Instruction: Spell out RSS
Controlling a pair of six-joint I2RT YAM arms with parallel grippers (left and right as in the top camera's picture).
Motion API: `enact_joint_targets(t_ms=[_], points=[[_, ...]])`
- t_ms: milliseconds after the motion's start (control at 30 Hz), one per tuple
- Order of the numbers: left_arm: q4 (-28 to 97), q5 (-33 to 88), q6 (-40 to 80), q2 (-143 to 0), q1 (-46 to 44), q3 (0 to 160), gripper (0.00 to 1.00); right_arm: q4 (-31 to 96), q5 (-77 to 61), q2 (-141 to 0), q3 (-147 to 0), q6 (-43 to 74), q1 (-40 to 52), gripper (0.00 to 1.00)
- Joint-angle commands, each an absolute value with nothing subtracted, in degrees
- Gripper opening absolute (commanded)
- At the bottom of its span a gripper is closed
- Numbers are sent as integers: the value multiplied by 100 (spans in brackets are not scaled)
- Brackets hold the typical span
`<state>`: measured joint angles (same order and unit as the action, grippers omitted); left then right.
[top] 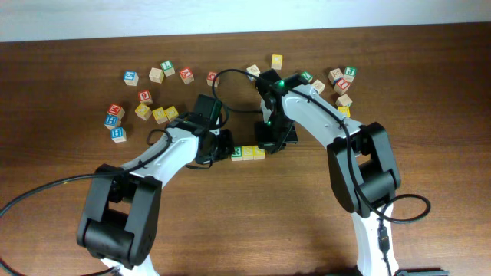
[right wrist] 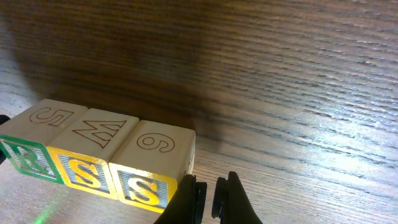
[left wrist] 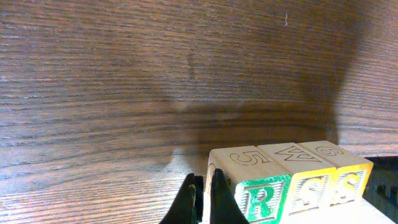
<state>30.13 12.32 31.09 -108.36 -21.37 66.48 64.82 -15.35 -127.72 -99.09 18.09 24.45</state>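
Three wooden letter blocks stand side by side in a row mid-table: a green R block [top: 238, 153], a yellow S block [top: 248, 153] and a second yellow S block [top: 259, 152]. In the left wrist view the R [left wrist: 264, 196] and both S faces [left wrist: 308, 190] [left wrist: 348, 186] read in order. My left gripper [left wrist: 202, 199] is shut and empty, against the R block's left end. My right gripper [right wrist: 208, 199] is shut and empty, with only a slim gap, beside the last S block [right wrist: 143, 186]. The R block [right wrist: 22, 155] is at the right wrist view's left edge.
Loose letter blocks lie scattered along the back: a group at the far left [top: 115, 123], some at the back left [top: 165, 70], and a cluster at the back right [top: 341, 80]. A black cable [top: 230, 73] loops behind the arms.
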Motion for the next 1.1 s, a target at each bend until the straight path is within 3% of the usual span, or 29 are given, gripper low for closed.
enact_joint_targets(t_ms=[0, 833, 1067], points=[[2958, 1420, 3144, -10897, -2139, 6716, 0, 6462, -1612, -12787, -9856, 1852, 2480, 4], [2969, 1503, 3116, -10897, -2121, 6718, 0, 6445, -1468, -12787, -9859, 1850, 2467, 4], [3347, 773, 3118, -10895, -2082, 6718, 0, 6466, -1175, -12787, -9918, 1850, 2458, 4]])
